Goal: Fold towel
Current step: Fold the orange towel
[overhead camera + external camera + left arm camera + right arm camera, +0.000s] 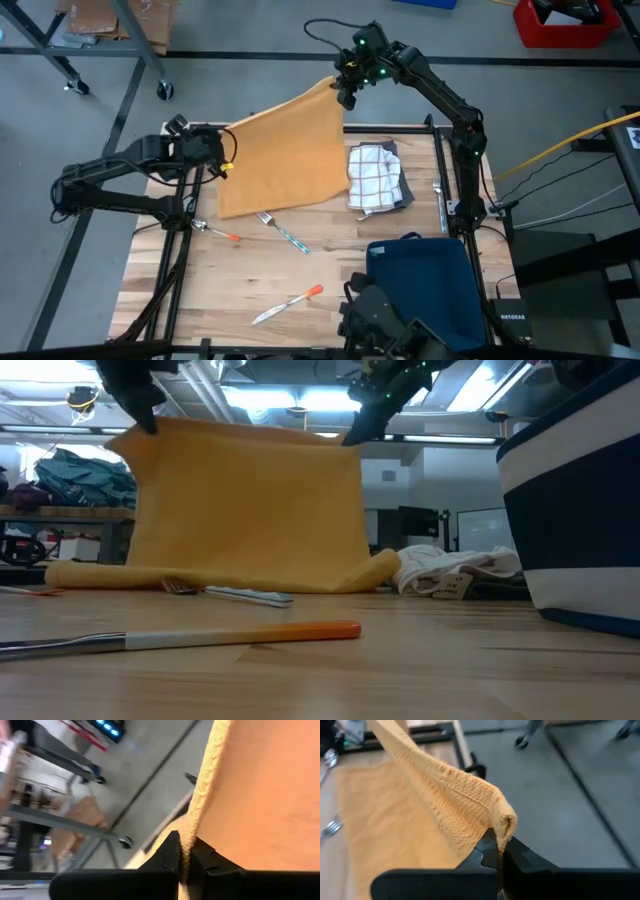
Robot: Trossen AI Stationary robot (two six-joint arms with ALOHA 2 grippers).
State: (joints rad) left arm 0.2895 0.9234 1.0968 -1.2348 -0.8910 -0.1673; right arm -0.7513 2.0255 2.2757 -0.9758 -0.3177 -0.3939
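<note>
An orange towel (285,150) is held up by its top edge between my two grippers. In the low view it hangs as a sheet (250,505), and its lower edge (210,577) lies bunched on the wooden table. My left gripper (225,155) is shut on the towel's upper left corner, and shows in the low view at the top left (142,415). My right gripper (345,92) is shut on the upper right corner, past the table's far edge, and also appears in the low view (362,428). My left gripper pinches the towel's top edge (192,827) between its two fingers, close to the upper left corner. The cloth runs on past the fingers as a taut sheet, its lower part on the table. My right gripper pinches the upper right corner (502,827) between its two fingers, where the hem is doubled over on itself. The fingers slant downward at it. The top edge runs away toward the other gripper, and the cloth hangs below it down to the table.
A white checked cloth (375,175) lies on a grey one to the right of the towel. A fork (285,232), an orange-handled knife (290,303) and another orange-tipped tool (215,232) lie on the near half. A blue bin (420,280) stands near right.
</note>
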